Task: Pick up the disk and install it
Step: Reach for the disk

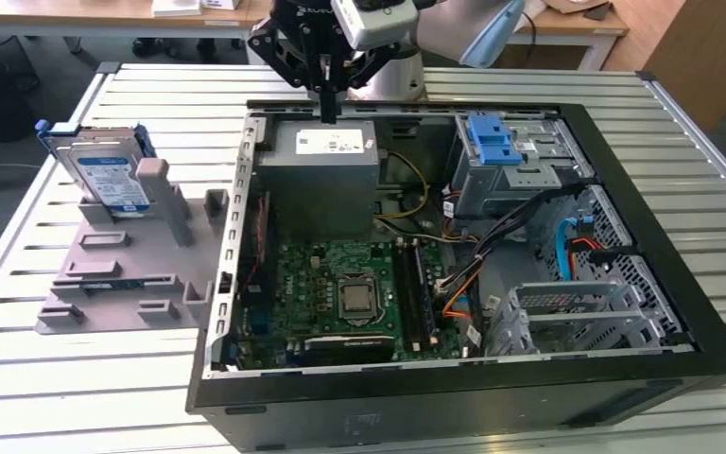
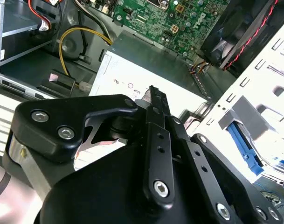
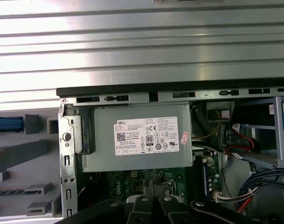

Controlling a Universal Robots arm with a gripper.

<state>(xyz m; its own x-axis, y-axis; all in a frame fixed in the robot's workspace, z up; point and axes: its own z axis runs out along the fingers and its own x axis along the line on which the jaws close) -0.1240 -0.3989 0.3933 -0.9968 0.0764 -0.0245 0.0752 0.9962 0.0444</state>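
My gripper (image 1: 328,113), jaws clenched on nothing, hangs at upper centre above the power supply (image 1: 325,165). The disk (image 1: 109,178) stands upright in the holder (image 1: 124,274) at left, I think to offer its edges.

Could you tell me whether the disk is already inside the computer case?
No, the disk stands on the grey fixture outside the computer case, at the exterior view's left.

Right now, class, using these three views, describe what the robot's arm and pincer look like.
The pincer is matte black. It is built of flat, angular linkage bars joined by silver screw heads and narrows to a slim tip. The arm behind it is rounded pale grey metal with a light blue cap, and a whitish block sits at its wrist.
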